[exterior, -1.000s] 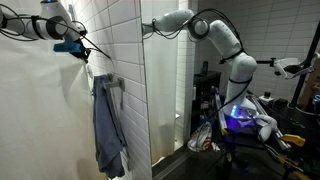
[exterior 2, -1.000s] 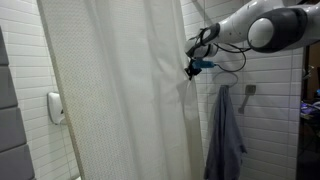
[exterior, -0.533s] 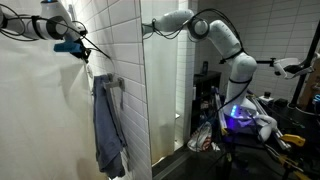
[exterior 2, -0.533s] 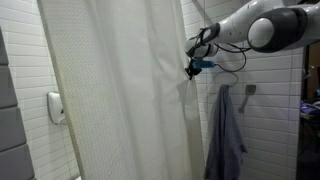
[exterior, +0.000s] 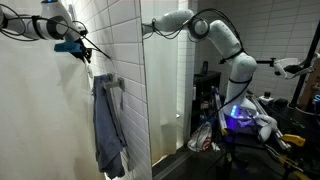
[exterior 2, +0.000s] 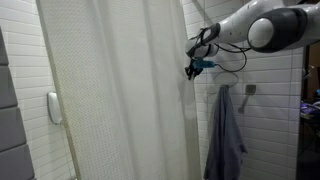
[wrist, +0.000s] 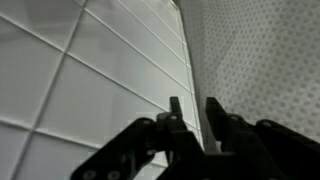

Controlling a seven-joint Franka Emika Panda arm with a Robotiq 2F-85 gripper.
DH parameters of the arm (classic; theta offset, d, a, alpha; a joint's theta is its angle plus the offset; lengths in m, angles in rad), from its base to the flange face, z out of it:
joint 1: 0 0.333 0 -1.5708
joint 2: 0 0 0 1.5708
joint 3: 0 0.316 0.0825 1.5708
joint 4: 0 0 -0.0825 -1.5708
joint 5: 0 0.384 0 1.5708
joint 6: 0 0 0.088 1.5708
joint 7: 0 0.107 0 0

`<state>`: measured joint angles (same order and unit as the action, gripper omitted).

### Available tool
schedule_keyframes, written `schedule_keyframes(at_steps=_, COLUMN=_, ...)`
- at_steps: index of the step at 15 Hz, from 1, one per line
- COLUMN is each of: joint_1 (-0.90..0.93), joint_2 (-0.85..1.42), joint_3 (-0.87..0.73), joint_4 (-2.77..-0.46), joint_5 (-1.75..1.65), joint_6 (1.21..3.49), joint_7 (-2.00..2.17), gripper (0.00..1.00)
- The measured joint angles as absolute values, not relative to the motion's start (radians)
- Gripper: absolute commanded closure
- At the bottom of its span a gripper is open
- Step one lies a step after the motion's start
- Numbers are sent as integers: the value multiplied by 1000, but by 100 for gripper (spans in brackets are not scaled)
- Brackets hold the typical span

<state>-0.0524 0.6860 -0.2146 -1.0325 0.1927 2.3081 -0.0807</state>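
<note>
Gripper: we see the gripper (exterior 2: 190, 68) high up at the free edge of the shower curtain (exterior 2: 120, 90), against the tiled wall (exterior 2: 275, 120).
Jaws: in the wrist view the gripper (wrist: 194, 102) shows two dark fingers (wrist: 175, 108) standing a little apart, with light between them. We read them as parted, not clamped.
Curtain, place: it hangs across most of an exterior view, from the top of the frame to the bottom, and its free edge falls just below the gripper.
Curtain, look: white, thin cloth, falling in long soft vertical folds. Up close, the shower curtain (wrist: 270, 60) carries a fine dotted weave.
Curtain edge: in the wrist view it runs down toward the gap between the fingers. We cannot tell whether it touches either pad.
Wall: large pale tiles (wrist: 80, 90) with dark joints, just beside the curtain.
Nearby: a grey-blue towel (exterior 2: 225, 135) hangs below the arm, and shows in both exterior views (exterior: 107, 125). A white dispenser (exterior 2: 54, 107) sits on the wall past the curtain's far side.
</note>
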Motion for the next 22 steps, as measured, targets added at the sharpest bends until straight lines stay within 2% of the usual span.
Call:
schedule_keyframes(at_steps=5, joint_1=-52, joint_2=685, joint_3=-216, joint_4=-1032, joint_5=193, joint_6=2309, joint_7=-71, gripper=2)
schedule_keyframes(at_steps=6, joint_1=-52, joint_2=684, joint_3=-217, joint_4=-1032, joint_5=193, joint_6=2309, joint_7=-68, gripper=0)
schedule_keyframes(at_steps=12, joint_1=-52, joint_2=658, joint_3=-216, joint_4=-1045, joint_5=196, joint_6=2298, joint_7=-60, gripper=0)
schedule_keyframes(at_steps=22, joint_1=-46, joint_2=536, joint_3=-212, joint_4=-1148, joint_5=203, joint_6=2067, joint_7=25, gripper=0)
